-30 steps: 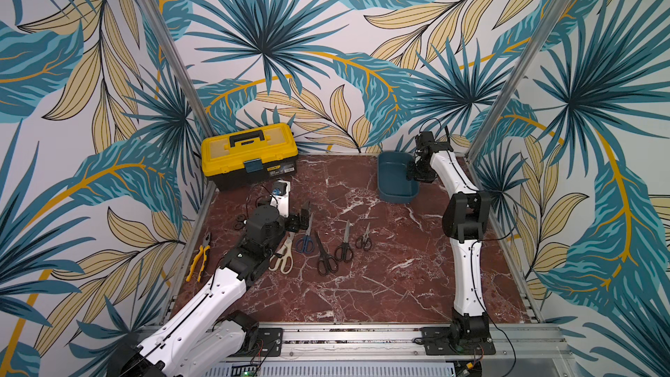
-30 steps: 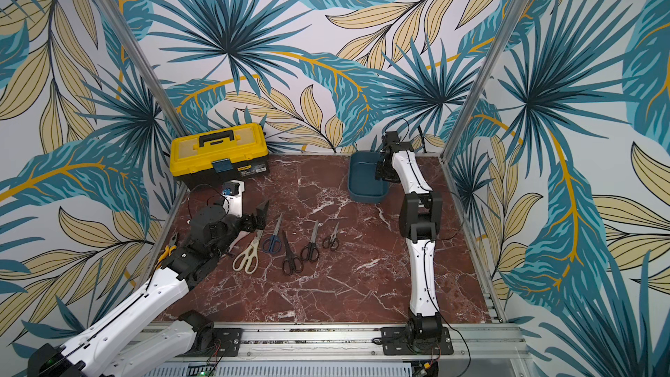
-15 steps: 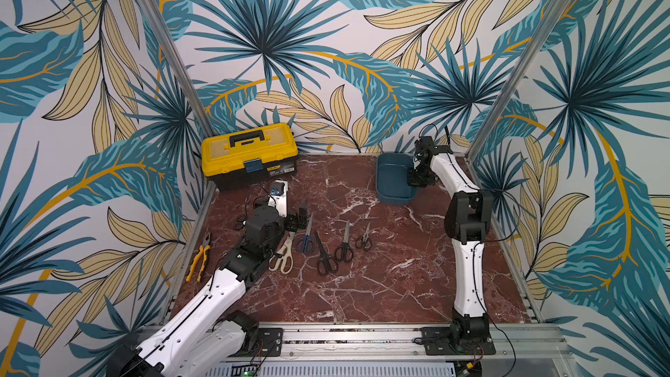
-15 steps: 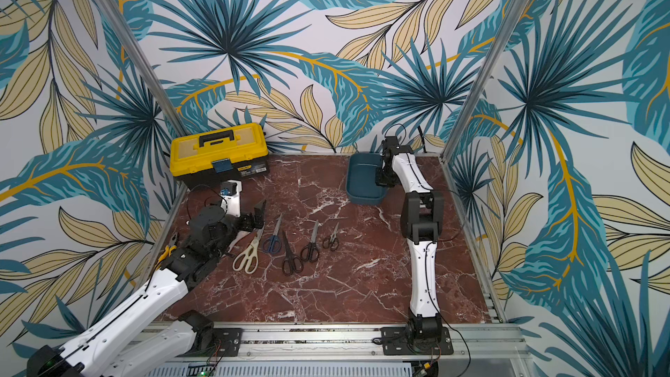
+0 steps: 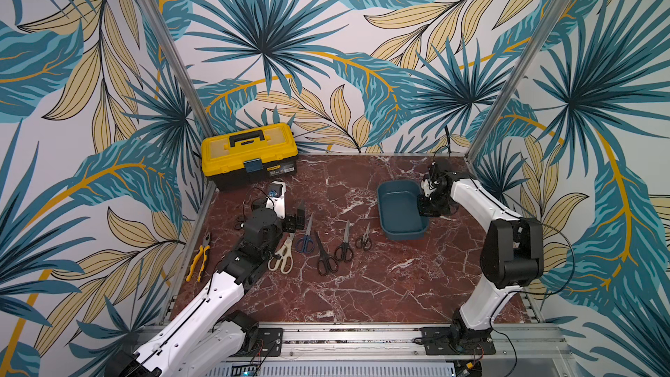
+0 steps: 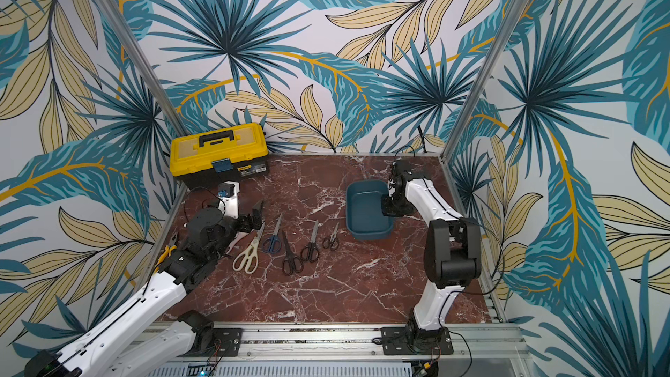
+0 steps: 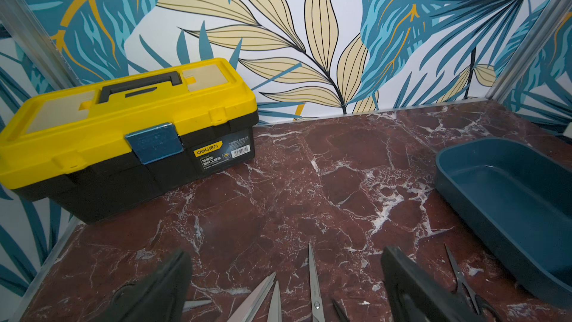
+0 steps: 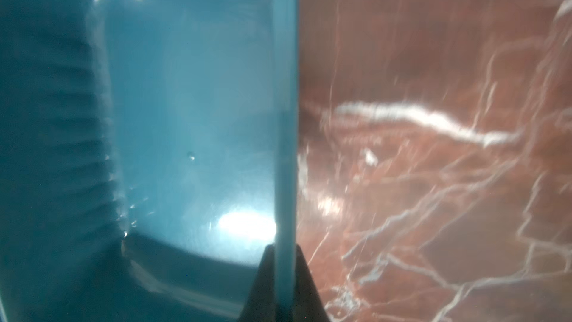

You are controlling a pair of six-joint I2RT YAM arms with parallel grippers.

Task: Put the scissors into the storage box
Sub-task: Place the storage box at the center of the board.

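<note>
Having dragged the box (image 5: pixel 404 233) nearer the scissors (image 5: pixel 321 248), right fingers (image 8: pixel 261 289) are clamping its wall, rim between them. Left fingers (image 7: pixel 408 289) are hovering wide apart, blade tips (image 7: pixel 310 261) lying below and between them. No pair is sitting in the box yet; five are showing on the surface (image 5: pixel 362 291). Left arm (image 5: pixel 217 291) is perhaps hiding another.

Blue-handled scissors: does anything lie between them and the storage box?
Three black-handled pairs lie between the blue-handled scissors and the storage box: large pair, medium pair, small pair. Above them nothing visible blocks; the right gripper has its jaws shut on the box's rim.
</note>
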